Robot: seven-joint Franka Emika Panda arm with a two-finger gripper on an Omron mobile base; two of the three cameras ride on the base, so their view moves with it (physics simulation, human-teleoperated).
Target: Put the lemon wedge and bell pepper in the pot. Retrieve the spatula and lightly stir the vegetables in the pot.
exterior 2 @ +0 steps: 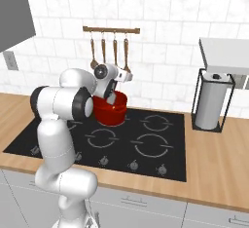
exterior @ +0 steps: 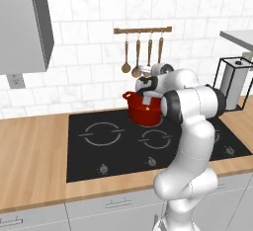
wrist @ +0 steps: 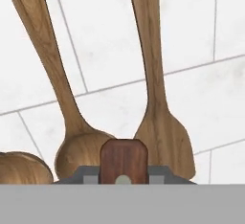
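Observation:
The deep-red pot (exterior: 145, 110) (exterior 2: 109, 110) stands on the back burner of the black cooktop (exterior: 99, 148). My gripper (exterior: 147, 85) (exterior 2: 113, 82) hovers just above the pot, shut on the spatula. In the hand view the spatula's dark-brown handle end (wrist: 123, 157) sits clamped between the fingertips. A dark shaft (exterior: 148, 96) (exterior 2: 115, 97) runs from the hand down into the pot. The blade, the lemon wedge and the bell pepper are hidden by the pot's wall and my arm.
Wooden spoons and a wooden turner (wrist: 162, 132) hang from a rail (exterior: 142, 29) (exterior 2: 111, 29) on the tiled wall right behind the pot. A paper towel holder (exterior: 233, 83) (exterior 2: 212, 100) stands on the wooden counter at the right. Stove knobs (exterior: 103, 169) line the front.

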